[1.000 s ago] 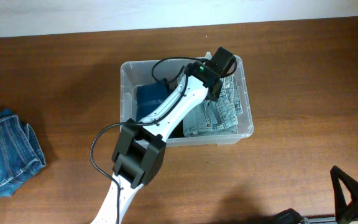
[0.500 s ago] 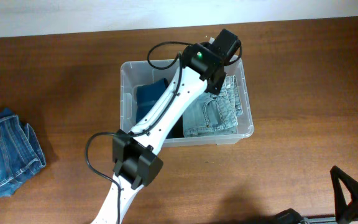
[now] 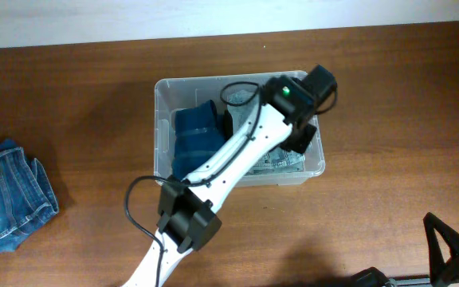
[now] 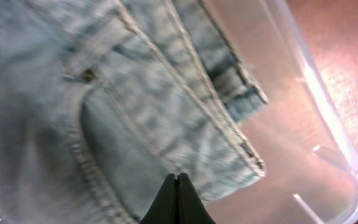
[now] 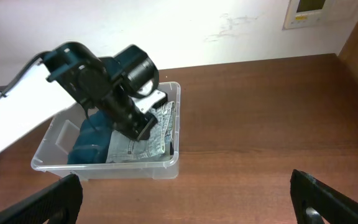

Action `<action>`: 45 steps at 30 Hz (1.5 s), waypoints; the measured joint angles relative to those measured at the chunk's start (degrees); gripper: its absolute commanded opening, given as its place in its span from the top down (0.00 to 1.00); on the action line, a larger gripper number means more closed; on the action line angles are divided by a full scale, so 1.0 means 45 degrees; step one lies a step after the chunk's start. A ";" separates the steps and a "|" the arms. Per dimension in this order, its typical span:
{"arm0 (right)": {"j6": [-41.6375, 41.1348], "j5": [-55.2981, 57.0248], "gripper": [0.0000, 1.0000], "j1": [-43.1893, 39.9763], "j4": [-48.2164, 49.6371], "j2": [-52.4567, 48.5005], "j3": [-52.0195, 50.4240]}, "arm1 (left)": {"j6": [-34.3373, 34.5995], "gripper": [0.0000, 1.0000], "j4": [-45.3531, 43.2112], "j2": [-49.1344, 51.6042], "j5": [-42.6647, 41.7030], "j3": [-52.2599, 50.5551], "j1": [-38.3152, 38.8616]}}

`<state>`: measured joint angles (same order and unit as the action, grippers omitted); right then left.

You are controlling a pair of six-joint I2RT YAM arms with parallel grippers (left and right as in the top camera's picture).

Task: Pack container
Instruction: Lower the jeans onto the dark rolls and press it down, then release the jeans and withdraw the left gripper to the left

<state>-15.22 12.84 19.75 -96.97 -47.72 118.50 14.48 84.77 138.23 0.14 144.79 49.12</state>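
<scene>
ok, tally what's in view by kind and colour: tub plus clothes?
Clear container: 1
Dark blue folded garment, inside it: 1
Light-wash jeans, inside it: 1
Mid-blue jeans, outside it at far left: 1
Total: 4

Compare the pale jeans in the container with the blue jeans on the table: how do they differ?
Colour: the pale jeans are washed-out light blue; the blue jeans are deeper mid blue. Place: the pale jeans lie inside the container, at its right end; the blue jeans lie on the table, far to its left. Pose: the pale jeans lie fairly flat; the blue jeans are rumpled. Both are denim.
</scene>
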 measured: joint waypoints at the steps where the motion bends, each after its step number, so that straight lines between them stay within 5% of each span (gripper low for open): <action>1: 0.0005 0.0005 0.01 0.0000 0.0000 0.0000 0.0000 | 0.0000 0.98 -0.0029 0.0000 -0.0005 -0.0131 0.0087; 34: 0.0005 0.0005 0.01 0.0000 0.0000 0.0000 0.0000 | 0.0000 1.00 -0.1899 0.0180 0.0393 -0.2555 -0.0015; 45: -0.0005 0.0000 0.01 0.0000 0.0000 0.0000 0.0000 | 0.0000 1.00 0.1826 -0.0117 0.0670 0.2443 -0.1987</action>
<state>-15.25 12.84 19.75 -96.97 -47.72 118.50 14.48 92.99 137.71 3.16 155.79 40.18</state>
